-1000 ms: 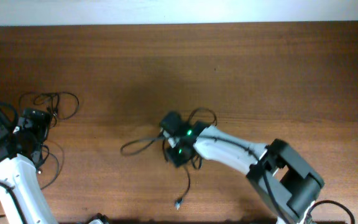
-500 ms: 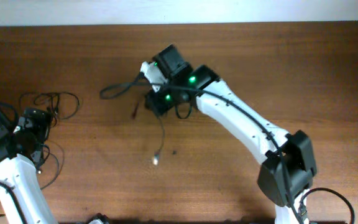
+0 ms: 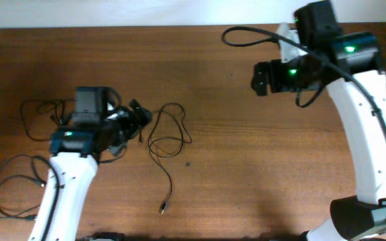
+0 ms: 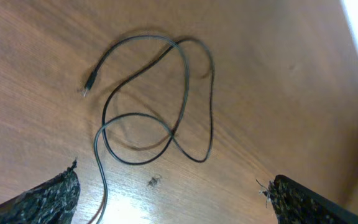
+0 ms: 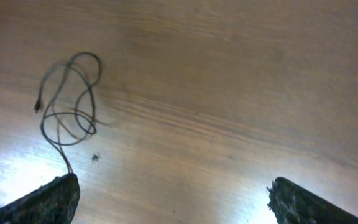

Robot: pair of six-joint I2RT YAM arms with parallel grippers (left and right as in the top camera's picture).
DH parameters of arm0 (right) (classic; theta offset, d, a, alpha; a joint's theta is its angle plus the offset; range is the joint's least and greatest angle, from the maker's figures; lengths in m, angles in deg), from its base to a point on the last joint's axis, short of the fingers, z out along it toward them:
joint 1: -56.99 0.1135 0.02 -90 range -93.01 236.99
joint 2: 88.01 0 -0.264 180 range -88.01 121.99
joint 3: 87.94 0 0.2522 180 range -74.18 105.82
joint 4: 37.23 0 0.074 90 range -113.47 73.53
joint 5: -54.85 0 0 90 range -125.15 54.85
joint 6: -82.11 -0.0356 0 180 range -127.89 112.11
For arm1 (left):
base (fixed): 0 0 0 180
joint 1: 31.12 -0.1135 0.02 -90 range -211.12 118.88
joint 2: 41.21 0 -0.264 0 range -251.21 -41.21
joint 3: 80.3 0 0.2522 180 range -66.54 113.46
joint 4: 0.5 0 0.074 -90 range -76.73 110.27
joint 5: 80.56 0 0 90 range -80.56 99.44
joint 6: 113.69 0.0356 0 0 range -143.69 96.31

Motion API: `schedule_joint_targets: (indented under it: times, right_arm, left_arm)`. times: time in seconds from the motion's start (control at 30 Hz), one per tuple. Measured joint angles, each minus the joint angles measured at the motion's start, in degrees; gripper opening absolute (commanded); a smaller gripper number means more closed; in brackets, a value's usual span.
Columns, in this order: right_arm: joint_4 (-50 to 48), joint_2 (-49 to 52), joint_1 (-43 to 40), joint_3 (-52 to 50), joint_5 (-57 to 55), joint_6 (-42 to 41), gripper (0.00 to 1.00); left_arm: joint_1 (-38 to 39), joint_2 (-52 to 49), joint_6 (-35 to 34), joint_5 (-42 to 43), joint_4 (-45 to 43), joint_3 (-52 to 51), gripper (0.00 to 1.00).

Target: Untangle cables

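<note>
A thin black looped cable [image 4: 212, 99] lies flat on the brown wooden table [image 3: 260, 174], left of centre, just right of the left gripper [image 3: 139, 119]. Further thin black cable bunches [image 3: 44, 106] lie left of that arm. The right gripper [image 3: 259, 77] sits well apart, far right.

Left end effector [image 3: 139, 118] fingers spread, right end effector [image 3: 257, 78] likewise, reaching far forward

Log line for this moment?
centre thin black cable with plug end: loosely looped on wooden table, unheld | left gripper: open, beside it | right gripper: open, far from it
</note>
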Motion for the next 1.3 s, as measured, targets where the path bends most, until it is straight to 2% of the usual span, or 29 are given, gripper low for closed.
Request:
schedule_joint_targets:
  times: [0.1,0.2,0.37,0.4,0.43,0.5,0.6,0.63,0.8,0.87,0.97,1.1,1.2,1.3]
  right_arm:
    - [2.4,0.1,-2.0,-0.1,-0.1,0.0,0.98]
    - [2.6,0.2,-2.3,-0.1,-0.2,0.7,0.99]
    - [2.7,0.2,-2.3,-0.1,-1.6,0.9,0.98]
    - [2.7,0.2,-2.3,-0.2,-1.8,0.9,0.98]
    - [2.7,0.2,-2.3,-0.2,-2.0,0.9,0.98]
    - [2.7,0.2,-2.3,-0.3,-2.2,0.9,0.98]
    - [2.8,0.2,-2.3,-0.3,-2.3,0.9,0.98]
    - [2.8,0.2,-2.3,-0.3,-2.4,0.9,0.98]
    - [2.9,0.2,-2.3,-0.3,-2.4,0.9,0.98]
    - [2.9,0.2,-2.3,-0.3,-2.4,0.9,0.98]
    - [3.0,0.2,-2.3,-0.3,-2.6,0.9,0.98]
    - [2.9,0.2,-2.3,-0.3,-2.6,1.1,0.99]
    - [2.9,0.2,-2.3,-0.3,-2.6,1.1,0.98]
    - [2.8,0.2,-2.3,-0.3,-2.6,1.1,0.98]
  left_arm:
    - [7.9,-5.9,-9.3,-4.3,2.2,0.0,0.99]
    - [11.6,-15.8,-17.7,-6.0,2.5,-0.2,1.00]
    - [11.9,-25.8,-21.0,-9.1,2.5,-0.3,0.99]
    - [11.9,-26.4,-21.2,-10.2,2.2,-0.3,0.96]
    - [11.9,-27.2,-21.3,-11.3,1.5,-0.3,0.84]
    - [11.9,-28.7,-21.8,-12.3,0.4,-0.3,0.73]
    - [11.9,-31.0,-21.9,-13.2,-1.7,-0.3,0.14]
    - [11.9,-32.0,-21.9,-13.4,-1.9,-0.3,0.00]
    - [11.4,-32.1,-21.7,-18.6,-2.2,0.0,0.00]
    - [9.0,-32.4,-19.5,-21.2,-4.5,1.6,0.00]
    - [2.7,-33.1,-12.2,-24.1,-17.2,9.7,0.00]
    - [-6.3,-33.2,-8.2,-25.5,-39.6,15.8,0.02]
    - [-11.6,-33.2,-7.4,-29.4,-47.7,15.9,0.07]
    - [-14.3,-34.2,-7.0,-33.4,-52.3,15.9,0.02]
